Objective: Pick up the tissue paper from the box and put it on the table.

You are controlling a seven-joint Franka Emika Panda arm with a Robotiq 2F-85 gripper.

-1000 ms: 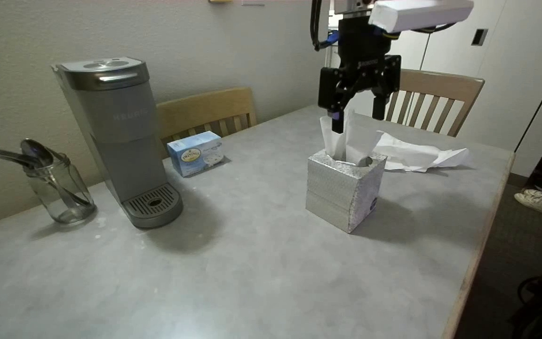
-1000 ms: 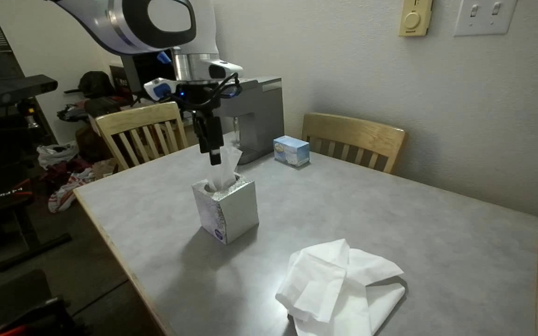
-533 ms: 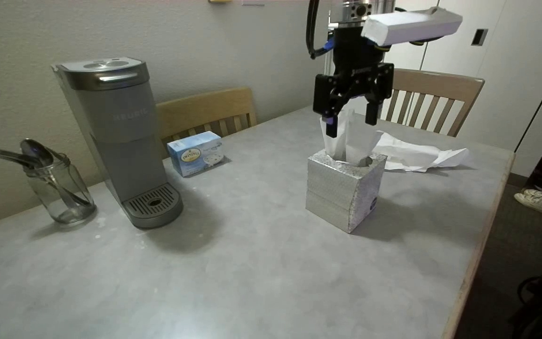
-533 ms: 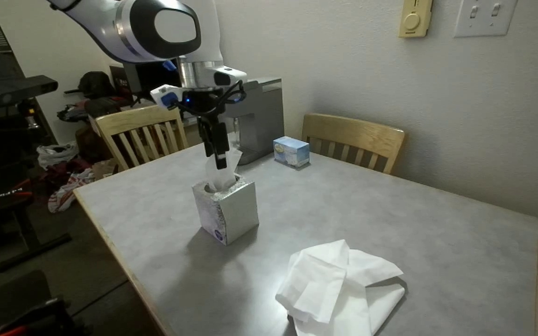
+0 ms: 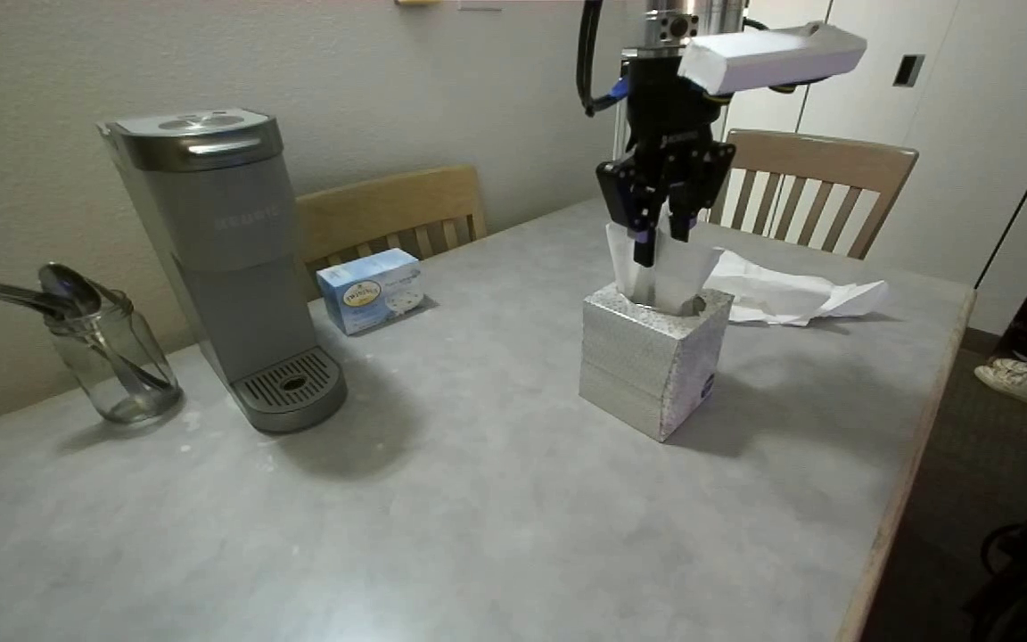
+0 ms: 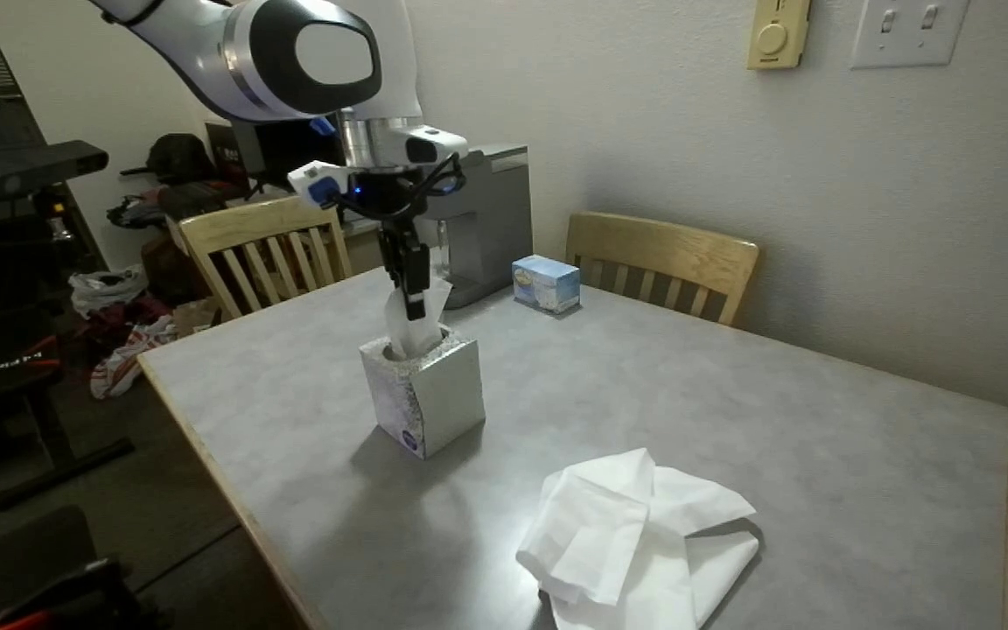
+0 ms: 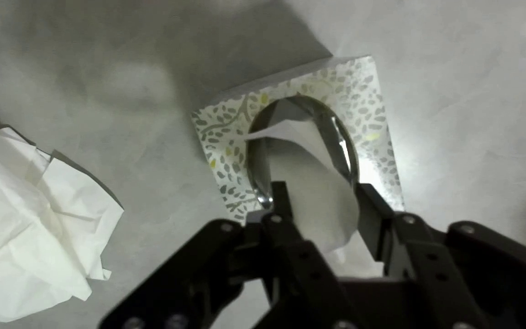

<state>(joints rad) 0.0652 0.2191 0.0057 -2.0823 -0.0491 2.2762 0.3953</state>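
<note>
The tissue box (image 5: pixel 625 366), silvery with a leaf pattern on top, stands upright on the grey table (image 5: pixel 442 499). A white tissue paper (image 7: pixel 315 192) rises out of its oval opening, also visible in an exterior view (image 6: pixel 416 337). Pointing down right above the box, my gripper (image 7: pixel 322 196) has its jaws partly drawn together. In the wrist view the upper part of the tissue lies between the two fingers, with a gap still between the fingertips. The tissue's edge comes up to the right-hand finger (image 7: pixel 372 219); whether they touch I cannot tell.
A crumpled white tissue (image 6: pixel 635 534) lies on the table, away from the box. A grey coffee maker (image 5: pixel 242 232), a blue tea box (image 5: pixel 371 290) and a glass jar with cutlery (image 5: pixel 126 366) stand along the wall side. Wooden chairs (image 6: pixel 661 254) border the table.
My gripper has come down a little around the top of the tissue, and its fingers have moved closer together. The box and the crumpled tissue have stayed in place.
</note>
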